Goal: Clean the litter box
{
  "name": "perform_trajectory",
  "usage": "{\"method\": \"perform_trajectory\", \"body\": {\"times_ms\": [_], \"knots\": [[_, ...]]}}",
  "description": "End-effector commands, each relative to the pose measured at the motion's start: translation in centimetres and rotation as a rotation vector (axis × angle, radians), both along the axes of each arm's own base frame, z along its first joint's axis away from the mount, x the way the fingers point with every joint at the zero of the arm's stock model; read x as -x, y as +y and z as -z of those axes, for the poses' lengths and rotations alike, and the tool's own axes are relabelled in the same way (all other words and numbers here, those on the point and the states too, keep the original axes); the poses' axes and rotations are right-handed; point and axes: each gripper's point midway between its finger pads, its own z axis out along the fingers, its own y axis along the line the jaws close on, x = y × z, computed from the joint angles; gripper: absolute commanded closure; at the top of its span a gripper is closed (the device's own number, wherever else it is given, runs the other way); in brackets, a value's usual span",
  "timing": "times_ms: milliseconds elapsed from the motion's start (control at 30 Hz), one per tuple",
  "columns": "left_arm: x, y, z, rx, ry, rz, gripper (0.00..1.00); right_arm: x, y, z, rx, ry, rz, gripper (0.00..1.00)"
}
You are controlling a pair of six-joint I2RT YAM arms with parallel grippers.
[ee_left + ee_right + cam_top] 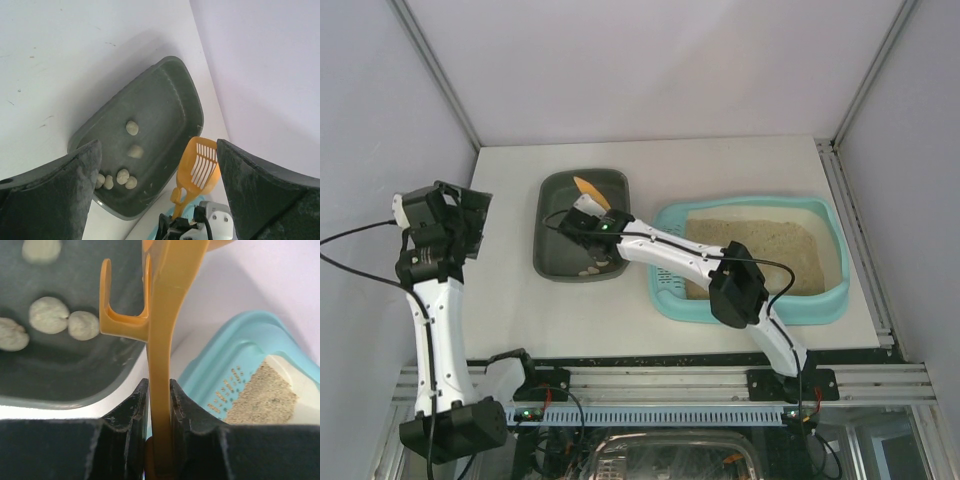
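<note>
pinching the orange scoop (162, 315) by its handle, right gripper (159, 390) over the dark tub (555, 205), litter box (820, 305) just right of it, left gripper (463, 215) spread wide, well left

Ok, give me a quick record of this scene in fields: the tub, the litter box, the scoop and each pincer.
tub: dark grey, several pale clumps inside
litter box: teal, sandy litter, right of the tub in the top view
scoop: orange, slotted, head above the tub
right pincer: shut on the scoop's handle
left pincer: open, holding nothing
</note>
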Motion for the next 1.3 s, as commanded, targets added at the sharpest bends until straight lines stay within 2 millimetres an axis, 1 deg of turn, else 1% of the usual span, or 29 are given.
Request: {"method": "perform_trajectory", "body": {"times_ms": [0, 67, 100, 133, 167, 200, 233, 267, 300, 333, 367, 400, 433, 533, 567, 600, 633, 700, 800, 833, 933, 967, 1033, 1133, 1200, 1267], "knots": [[1.3, -0.2, -1.7, -0.018, -0.083, -0.007, 0.00, -2.3, -1.1, -3.1, 0.034, -0.132, 0.038, 1.00], [1.0, -1.5, -2.4, -0.003, -0.134, 0.066, 0.00, -2.4, -1.3, -3.3, 0.006, -0.128, 0.056, 1.00], [0.6, -2.3, -2.9, -0.019, -0.170, 0.130, 0.00, -2.4, -1.3, -3.7, -0.029, -0.120, 0.068, 1.00], [0.4, -3.1, -3.3, -0.035, -0.194, 0.192, 0.00, -2.2, -1.3, -4.2, -0.080, -0.096, 0.080, 1.00], [0.5, -3.4, -3.4, -0.057, -0.198, 0.227, 0.00, -1.9, -1.2, -5.1, -0.153, -0.064, 0.080, 1.00], [0.6, -3.6, -3.6, -0.089, -0.201, 0.258, 0.00, -1.4, -1.1, -6.3, -0.241, -0.029, 0.077, 1.00], [0.7, -3.9, -3.9, -0.133, -0.197, 0.299, 0.02, -0.6, -1.3, -8.4, -0.355, -0.007, 0.069, 1.00], [0.8, -4.5, -4.1, -0.180, -0.194, 0.354, 0.02, -0.1, -1.4, -10.9, -0.477, 0.005, 0.058, 1.00], [0.9, -5.7, -4.5, -0.229, -0.204, 0.436, 0.02, 0.7, -2.4, -11.4, -0.558, 0.043, 0.062, 1.00], [0.9, -7.5, -4.9, -0.294, -0.220, 0.545, 0.03, 1.5, -3.4, -12.7, -0.665, 0.085, 0.070, 1.00], [1.0, -9.3, -4.5, -0.344, -0.211, 0.648, 0.03, 2.4, -4.3, -14.4, -0.755, 0.096, 0.063, 1.00], [1.3, -11.3, -3.8, -0.390, -0.184, 0.771, 0.00, 3.1, -5.7, -15.4, -0.823, 0.104, 0.072, 1.00], [1.8, -13.0, -2.8, -0.423, -0.141, 0.881, 0.00, 3.5, -7.3, -16.6, -0.875, 0.092, 0.084, 1.00], [2.4, -15.7, -1.0, -0.536, -0.009, 1.056, 0.00, 4.5, -12.7, -18.5, -0.949, 0.034, 0.153, 1.00], [2.5, -16.8, -0.9, -0.580, 0.008, 1.107, 0.00, 5.0, -14.3, -18.7, -0.967, 0.030, 0.177, 1.00], [2.7, -18.3, -1.7, -0.622, -0.008, 1.171, 0.00, 5.4, -15.8, -18.9, -0.997, 0.030, 0.199, 1.00], [3.1, -20.0, -1.9, -0.657, -0.011, 1.240, 0.00, 5.9, -17.0, -19.2, -1.033, 0.032, 0.213, 1.00], [3.9, -24.0, -2.8, -0.743, -0.047, 1.387, 0.00, 7.0, -19.2, -19.7, -1.103, 0.038, 0.235, 1.00], [5.6, -30.2, -2.9, -0.853, -0.108, 1.607, 0.00, 8.5, -21.9, -20.1, -1.154, 0.029, 0.271, 1.00], [6.2, -32.2, -2.7, -0.888, -0.127, 1.673, 0.00, 8.7, -22.7, -20.1, -1.161, 0.016, 0.290, 1.00], [7.4, -37.2, -1.0, -0.945, -0.140, 1.830, 0.00, 10.0, -24.8, -20.4, -1.193, -0.014, 0.334, 1.00], [7.9, -39.0, 0.4, -0.955, -0.121, 1.899, 0.00, 10.3, -25.4, -20.6, -1.205, -0.027, 0.348, 1.00], [8.5, -41.6, 1.9, -0.965, -0.117, 1.986, 0.00, 10.8, -27.1, -21.1, -1.212, -0.087, 0.395, 1.00], [9.3, -44.6, 3.9, -0.996, -0.100, 2.076, 0.00, 11.3, -29.1, -21.3, -1.194, -0.169, 0.473, 1.00], [9.8, -46.0, 5.0, -1.045, -0.103, 2.117, 0.00, 11.4, -29.9, -21.4, -1.197, -0.202, 0.519, 1.00], [10.2, -46.9, 6.2, -1.103, -0.113, 2.156, 0.00, 11.3, -30.5, -21.5, -1.203, -0.230, 0.553, 1.00]]}}
